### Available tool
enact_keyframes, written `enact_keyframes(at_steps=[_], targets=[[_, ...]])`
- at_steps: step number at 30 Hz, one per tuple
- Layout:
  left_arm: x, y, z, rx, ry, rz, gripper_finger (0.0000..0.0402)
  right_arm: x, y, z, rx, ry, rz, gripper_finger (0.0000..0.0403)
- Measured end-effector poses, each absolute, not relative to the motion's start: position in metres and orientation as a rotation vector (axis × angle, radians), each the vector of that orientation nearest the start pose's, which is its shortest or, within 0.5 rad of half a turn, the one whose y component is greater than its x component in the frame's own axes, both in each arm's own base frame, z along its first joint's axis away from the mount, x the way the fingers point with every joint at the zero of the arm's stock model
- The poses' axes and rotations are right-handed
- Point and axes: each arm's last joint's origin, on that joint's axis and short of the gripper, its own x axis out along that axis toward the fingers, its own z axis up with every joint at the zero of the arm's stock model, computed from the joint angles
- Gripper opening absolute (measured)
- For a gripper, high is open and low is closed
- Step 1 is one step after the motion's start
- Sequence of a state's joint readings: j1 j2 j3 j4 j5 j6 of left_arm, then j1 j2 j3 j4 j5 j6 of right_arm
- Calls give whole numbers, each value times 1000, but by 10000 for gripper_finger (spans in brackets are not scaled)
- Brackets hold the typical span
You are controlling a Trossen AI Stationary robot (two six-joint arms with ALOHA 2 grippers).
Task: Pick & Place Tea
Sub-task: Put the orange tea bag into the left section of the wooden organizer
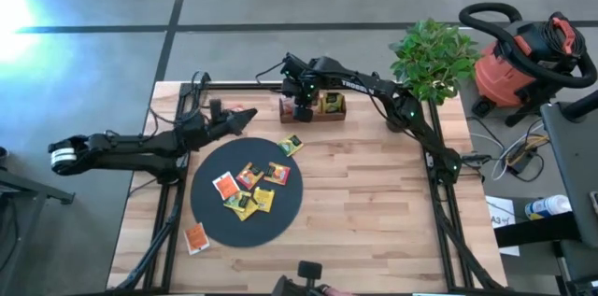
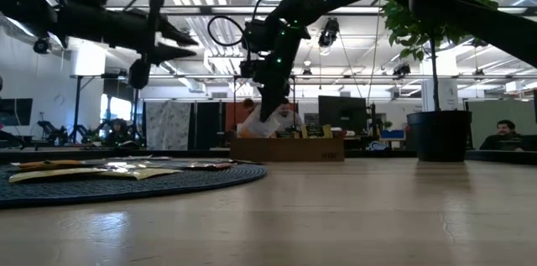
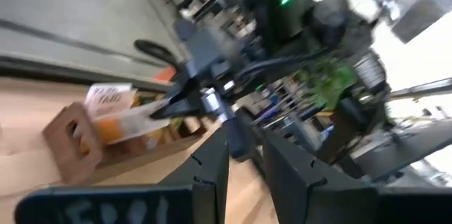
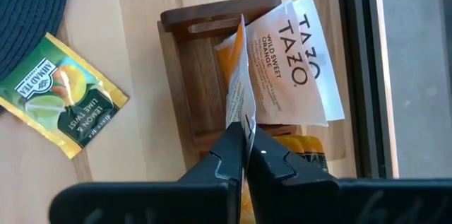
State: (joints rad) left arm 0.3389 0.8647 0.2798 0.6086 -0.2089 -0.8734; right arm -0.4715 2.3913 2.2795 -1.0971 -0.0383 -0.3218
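Reaching over the wooden tray, right tool pinching orange tea packet.

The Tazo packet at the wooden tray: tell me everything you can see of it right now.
The Tazo packet is a flat paper tea sachet, pale orange and white, printed "TAZO Wild Sweet Orange". It stands tilted over the brown wooden tray, partly inside a compartment, with another orange packet edge pressed against it. The right end effector is shut, pinching the upper edge of just one of these packets. The high view puts it at the table's far edge, beyond the black disc.
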Motion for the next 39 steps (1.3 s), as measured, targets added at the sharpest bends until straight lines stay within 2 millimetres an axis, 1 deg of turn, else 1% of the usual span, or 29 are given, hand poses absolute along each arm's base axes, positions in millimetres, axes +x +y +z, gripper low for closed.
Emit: enact_keyframes(at_steps=[3, 5, 8, 11, 15, 23, 29, 35, 39], targets=[[185, 72, 218, -833, -199, 532, 83, 443, -224, 227, 25, 1217, -182, 8], [198, 79, 219, -789, -154, 551, 83, 443, -223, 231, 22, 1211, -183, 8], [219, 94, 221, -717, -101, 599, 83, 441, -221, 238, 21, 1203, -186, 8], [235, 113, 219, -697, -67, 656, 83, 437, -218, 249, 39, 1186, -181, 8], [248, 132, 215, -686, -43, 708, 83, 433, -214, 266, 60, 1144, -175, 8], [263, 140, 207, -663, 0, 716, 83, 431, -209, 279, 123, 1075, -136, 8], [269, 143, 195, -682, 44, 713, 83, 433, -210, 281, 114, 1051, -140, 8], [269, 143, 187, -696, 75, 713, 83, 433, -211, 282, 108, 1039, -140, 8], [267, 143, 190, -684, 69, 713, 83, 435, -212, 283, 99, 1017, -145, 8]])
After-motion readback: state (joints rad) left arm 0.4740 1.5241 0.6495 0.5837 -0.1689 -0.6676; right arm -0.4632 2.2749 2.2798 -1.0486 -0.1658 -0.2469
